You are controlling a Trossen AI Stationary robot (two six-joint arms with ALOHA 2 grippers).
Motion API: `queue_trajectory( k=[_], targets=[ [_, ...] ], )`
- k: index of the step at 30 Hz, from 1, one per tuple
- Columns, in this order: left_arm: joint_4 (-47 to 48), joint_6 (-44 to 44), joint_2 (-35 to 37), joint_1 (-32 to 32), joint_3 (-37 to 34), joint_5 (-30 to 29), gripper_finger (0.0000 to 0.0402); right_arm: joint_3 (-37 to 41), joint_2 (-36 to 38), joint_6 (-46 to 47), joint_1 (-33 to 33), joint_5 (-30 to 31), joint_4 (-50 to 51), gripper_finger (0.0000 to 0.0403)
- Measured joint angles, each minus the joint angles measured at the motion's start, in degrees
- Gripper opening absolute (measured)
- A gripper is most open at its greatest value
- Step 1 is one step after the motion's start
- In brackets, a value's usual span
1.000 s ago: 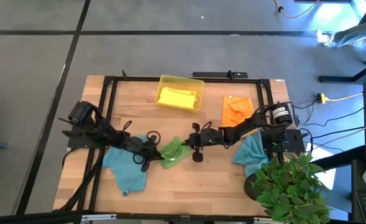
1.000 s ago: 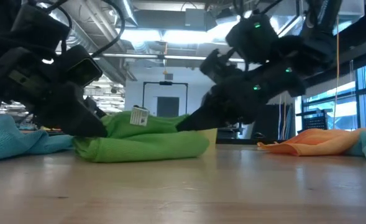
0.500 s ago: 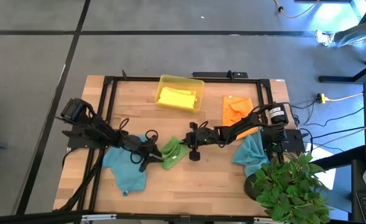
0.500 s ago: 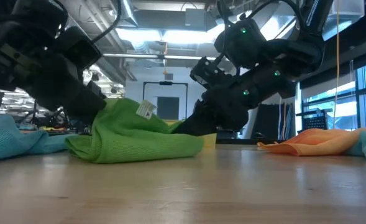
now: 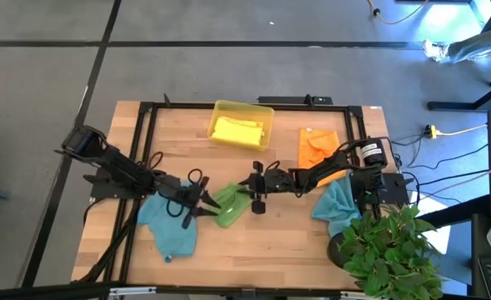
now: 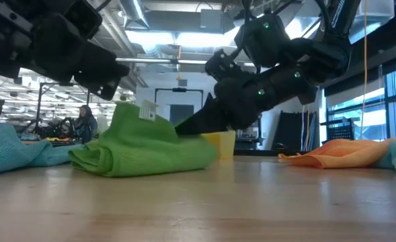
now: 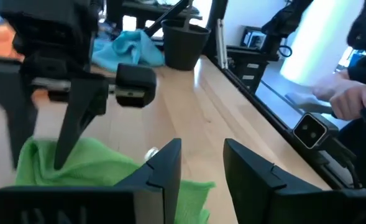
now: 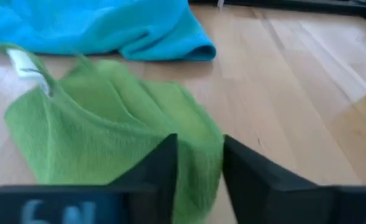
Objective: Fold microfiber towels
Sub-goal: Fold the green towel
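Observation:
The green microfiber towel [image 5: 228,206] lies bunched in a hump [image 6: 144,144] at the table's middle, its white label [image 6: 146,111] on top. My left gripper [image 5: 205,200] is open, just left of the towel and raised above it [image 6: 113,74]. In its wrist view nothing is between its fingers [image 7: 202,168]. My right gripper [image 5: 252,190] is open at the towel's right end and slants down toward it [image 6: 184,124]. Its wrist view shows the towel's edge [image 8: 201,146] in the gap between its fingers. My right gripper's open fingers [image 8: 164,162] stand on either side of the green towel's right edge, slanting down from the table's right. I cannot tell whether they touch it. The towel rests on the table.
A yellow tray [image 5: 216,108] holding a yellow towel [image 5: 238,131] stands at the far middle. An orange towel [image 5: 316,148] lies far right. Teal towels lie near left [image 5: 170,229] and right [image 5: 337,207]. A potted plant [image 5: 387,246] stands at the near right corner. A person's hand [image 7: 350,96] shows beyond the table.
My left gripper has opened, let go of the green towel's left side and risen. The towel's left part was pulled up and over and now stands as a taller hump. My right gripper has edged toward the left.

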State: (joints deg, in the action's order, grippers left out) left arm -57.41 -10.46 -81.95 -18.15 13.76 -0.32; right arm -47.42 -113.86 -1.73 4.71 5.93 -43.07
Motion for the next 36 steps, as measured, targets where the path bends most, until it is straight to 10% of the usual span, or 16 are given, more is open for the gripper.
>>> queue_trajectory(
  k=[12, 36],
  targets=[
    [0.0, 1.1, 0.2, -0.2, 0.0, -0.4, 0.011, -2.7, 0.0, -3.5, 0.3, -2.8, -1.0, 0.0257],
    [9.4, 2.4, -5.7, -1.3, 6.7, -9.2, 0.011, 3.8, 3.4, -10.2, 1.5, -8.7, -3.1, 0.0103]
  ],
)
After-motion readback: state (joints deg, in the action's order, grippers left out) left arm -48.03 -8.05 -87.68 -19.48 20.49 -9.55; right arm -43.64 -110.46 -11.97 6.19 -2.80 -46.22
